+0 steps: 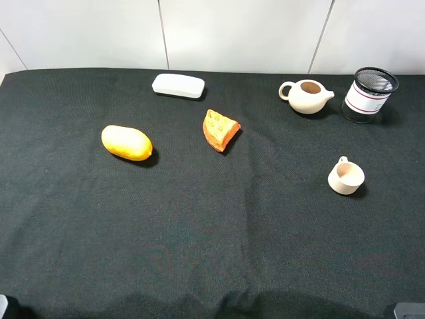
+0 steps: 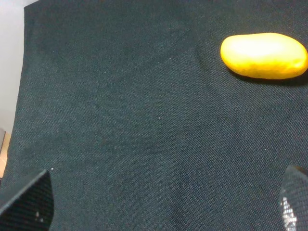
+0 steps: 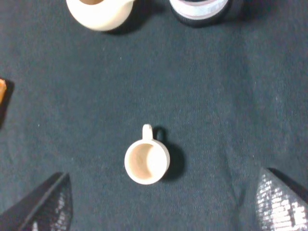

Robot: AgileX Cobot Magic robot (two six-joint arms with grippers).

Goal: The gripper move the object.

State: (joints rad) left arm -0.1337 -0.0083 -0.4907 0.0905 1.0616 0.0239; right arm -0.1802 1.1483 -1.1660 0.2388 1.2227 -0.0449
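Pen cup (image 1: 370, 94) upright just right of teapot (image 1: 307, 96), untouched. Right end effector (image 3: 159, 204) spread wide, empty, hanging over small cup (image 3: 146, 160), short of teapot: staging for reach. Left end effector (image 2: 163, 202) spread, idle, far from teapot.

Black-clothed table (image 1: 199, 232) bearing pen cup (image 1: 369, 95), teapot (image 1: 307, 96), mango (image 1: 126, 142)

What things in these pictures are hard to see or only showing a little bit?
- Pen cup: the right wrist view's edge cuts off all but its base; the high view shows it whole.
- Teapot: cut by the same edge.
- Orange wedge: only a sliver at that view's edge.
- Right gripper and left gripper: only finger corners show, nothing between them.
- Inside the pen cup: too dark to tell.
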